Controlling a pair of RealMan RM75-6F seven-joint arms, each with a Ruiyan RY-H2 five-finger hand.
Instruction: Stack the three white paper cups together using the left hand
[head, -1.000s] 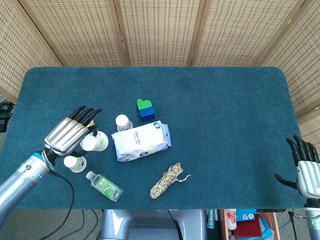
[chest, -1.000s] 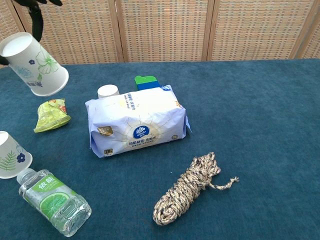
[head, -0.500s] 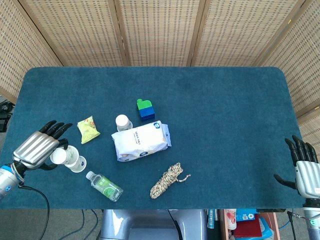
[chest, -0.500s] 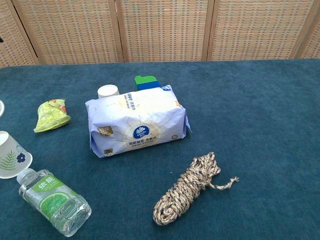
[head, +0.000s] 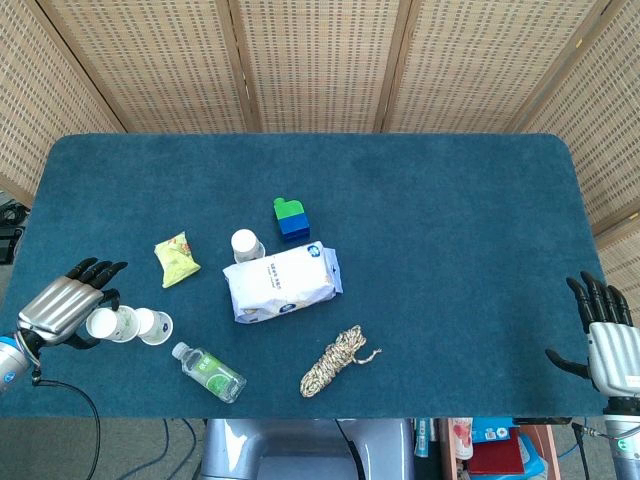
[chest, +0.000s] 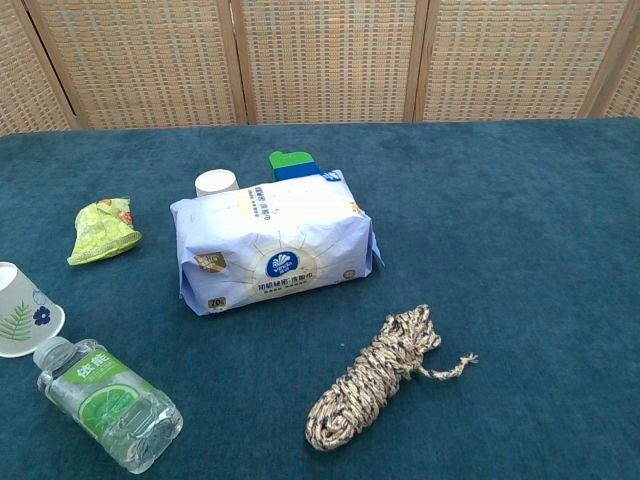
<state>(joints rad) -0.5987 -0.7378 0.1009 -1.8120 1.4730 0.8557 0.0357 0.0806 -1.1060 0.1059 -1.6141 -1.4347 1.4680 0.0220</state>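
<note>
White paper cup (head: 103, 323) is gripped upside down in the left hand (head: 62, 310) at the desk's (head: 450, 250) front-left corner, just beside a second floral-printed cup (head: 154, 327). A third cup (head: 245, 244) stands behind the tissue pack (head: 282, 282), its printing too small to read. Right hand (head: 605, 342) is held spread, grasping nothing, at the front-right corner.

A blue-carpeted desk (head: 450, 250) stands before woven screen panels (head: 320, 60). Near its middle lies a white pack of tissues (head: 282, 282), with a green and blue block (head: 290, 219) just behind it. A coil of speckled rope (head: 338, 361) lies nearer the front edge. To the left are a small yellow-green snack packet (head: 176, 259) and a clear bottle with a green label (head: 209, 371) lying on its side.
</note>
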